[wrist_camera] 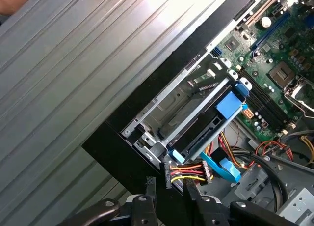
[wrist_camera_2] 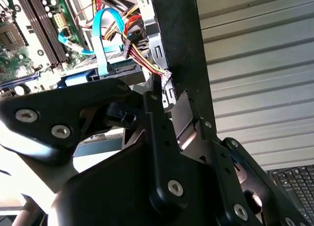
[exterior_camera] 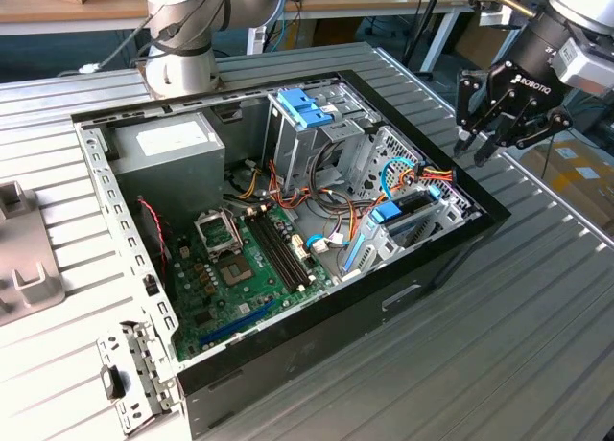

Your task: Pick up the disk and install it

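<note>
1 end effector [exterior_camera: 489,149] up over the ribbed desk [exterior_camera: 537,345], just outside the corner of the open computer case [exterior_camera: 451,259]. Fingers [wrist_camera: 149,199] parted in the first wrist view, gripping nothing, red and yellow cables [wrist_camera: 189,174] visible past them. Below the end effector and just inside the case wall nearest it: the disk [exterior_camera: 414,216], seated slantwise in the metal drive bay, light-blue rails along its sides. Not touching the end effector. Farther from the end effector, beyond the bay: 1 green motherboard [exterior_camera: 249,259], then 1 grey power-supply box [exterior_camera: 168,149] at the case's far end.
</note>
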`<state>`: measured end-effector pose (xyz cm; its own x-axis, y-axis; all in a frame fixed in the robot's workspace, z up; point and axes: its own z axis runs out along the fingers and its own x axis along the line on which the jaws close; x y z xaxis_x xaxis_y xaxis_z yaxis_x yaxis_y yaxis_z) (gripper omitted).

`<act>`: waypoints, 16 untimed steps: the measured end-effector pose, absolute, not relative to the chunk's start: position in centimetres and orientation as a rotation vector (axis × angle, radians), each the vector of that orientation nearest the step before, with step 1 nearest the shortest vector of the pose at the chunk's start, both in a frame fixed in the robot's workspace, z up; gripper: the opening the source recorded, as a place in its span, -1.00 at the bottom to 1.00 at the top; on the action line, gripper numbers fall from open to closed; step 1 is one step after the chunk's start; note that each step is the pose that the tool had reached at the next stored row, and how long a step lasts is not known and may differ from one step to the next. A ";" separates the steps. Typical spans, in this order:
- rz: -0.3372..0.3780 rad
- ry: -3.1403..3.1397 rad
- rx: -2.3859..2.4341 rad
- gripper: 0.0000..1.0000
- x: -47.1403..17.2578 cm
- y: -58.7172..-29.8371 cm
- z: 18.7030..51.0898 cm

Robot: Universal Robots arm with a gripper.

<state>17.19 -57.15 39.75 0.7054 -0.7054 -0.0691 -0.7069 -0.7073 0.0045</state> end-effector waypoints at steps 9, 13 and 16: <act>0.048 1.178 -2.851 -0.28 17.2 -57.2 39.7; 0.048 1.178 -2.850 -0.28 17.0 -57.5 39.5; 0.049 1.177 -2.849 -0.28 16.9 -57.7 39.1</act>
